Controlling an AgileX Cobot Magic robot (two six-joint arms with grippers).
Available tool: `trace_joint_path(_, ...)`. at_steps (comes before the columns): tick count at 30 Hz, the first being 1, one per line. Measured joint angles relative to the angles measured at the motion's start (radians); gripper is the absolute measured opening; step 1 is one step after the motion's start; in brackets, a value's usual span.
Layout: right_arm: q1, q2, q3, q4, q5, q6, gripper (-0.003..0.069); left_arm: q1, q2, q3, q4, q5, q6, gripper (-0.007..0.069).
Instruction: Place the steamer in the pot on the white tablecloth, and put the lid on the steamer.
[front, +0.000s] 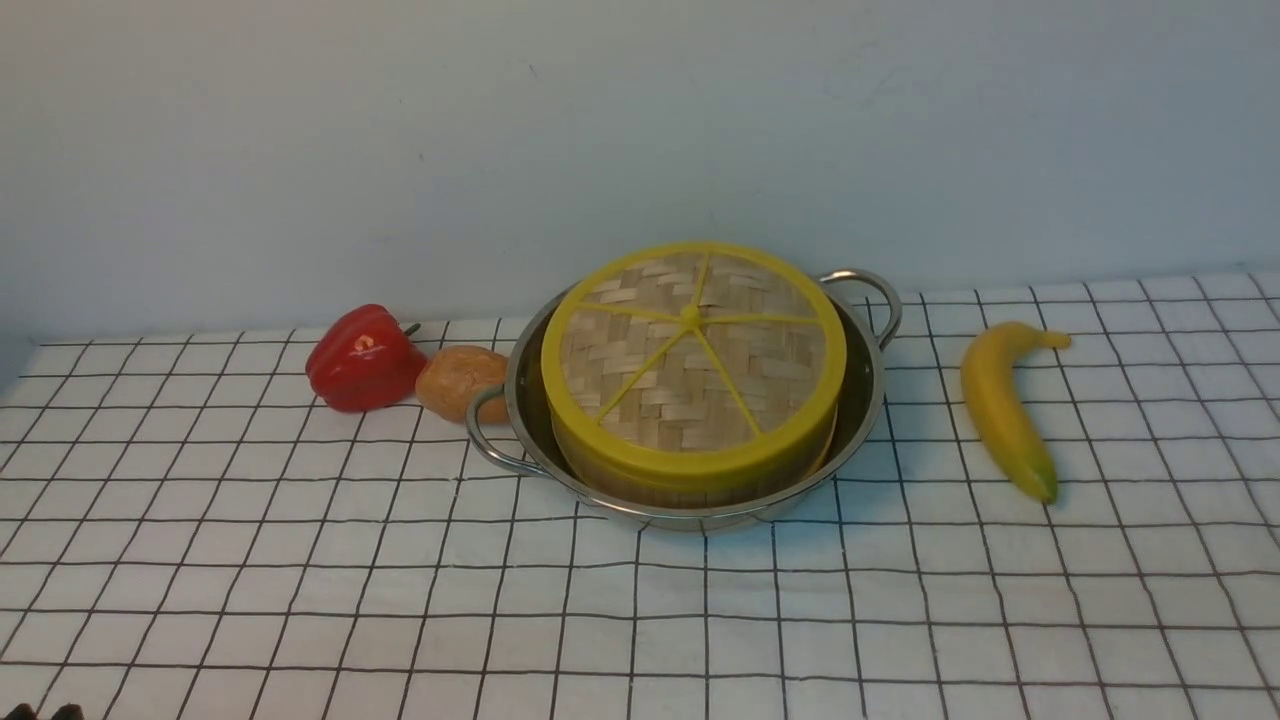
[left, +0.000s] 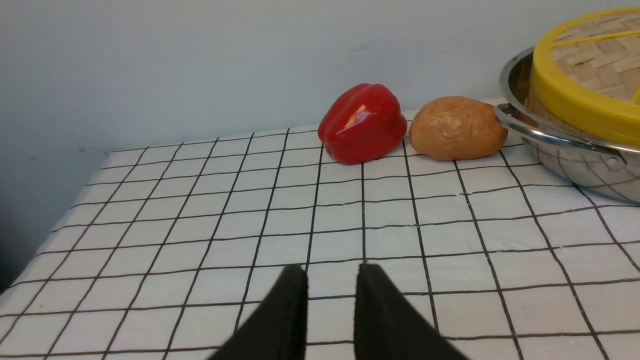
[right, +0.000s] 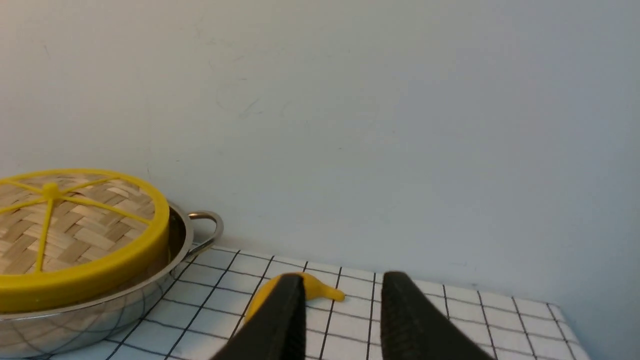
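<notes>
The flat woven-bamboo lid (front: 692, 350) with yellow spokes sits on the round bamboo steamer (front: 690, 478), and that stands inside the shiny steel pot (front: 860, 400) on the white grid-lined tablecloth (front: 300, 560). Left pincer (left: 331, 280) is spread and empty above the cloth. Right pincer (right: 342, 290) is likewise spread, holding nothing, well short of the yellow banana (right: 312, 287) and high above the table.

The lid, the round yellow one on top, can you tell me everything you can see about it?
The lid is a flat round disc of woven bamboo strips in pale tan, with a thick yellow rim and thin yellow spokes meeting at a small hub in the middle. It lies level on top of the steamer, covering it, and the steamer sits inside the shiny pot. Nothing else touches the lid; no end effector is near it.
</notes>
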Motion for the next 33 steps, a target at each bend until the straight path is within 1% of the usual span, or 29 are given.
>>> trace_joint_path(13, 0.000, -0.015, 0.001, -0.007, -0.041, 0.001, 0.0240, 0.000, 0.000, 0.000, 0.000, 0.000, 0.000, 0.0162)
trace_joint_path(20, 0.000, -0.015, 0.025, -0.016, -0.047, 0.103, 0.0240, 0.000, 0.000, 0.000, 0.000, 0.000, 0.000, 0.0172)
trace_joint_path(23, 0.000, -0.015, 0.078, -0.111, -0.047, 0.241, 0.0240, 0.000, 0.000, 0.000, 0.000, 0.000, 0.000, 0.0185)
trace_joint_path(24, 0.000, -0.015, 0.086, -0.133, -0.044, 0.271, 0.0240, 0.000, 0.000, 0.000, 0.000, 0.000, 0.000, 0.0189)
trace_joint_path(25, 0.000, -0.015, 0.093, -0.179, -0.042, 0.331, 0.0240, 0.000, 0.000, 0.000, 0.000, 0.000, 0.000, 0.0191)
trace_joint_path(28, 0.000, -0.015, 0.102, -0.289, -0.037, 0.454, 0.0240, 0.000, 0.000, 0.000, 0.000, 0.000, 0.000, 0.0191)
trace_joint_path(29, 0.000, -0.015, 0.102, -0.356, -0.033, 0.505, 0.0240, 0.000, 0.000, 0.000, 0.000, 0.000, 0.000, 0.0198)
trace_joint_path(30, 0.000, -0.015, 0.102, -0.364, -0.032, 0.519, 0.0240, 0.000, 0.000, 0.000, 0.000, 0.000, 0.000, 0.0199)
trace_joint_path(33, 0.000, -0.015, 0.108, -0.456, -0.013, 0.592, 0.0240, 0.000, 0.000, 0.000, 0.000, 0.000, 0.000, 0.0202)
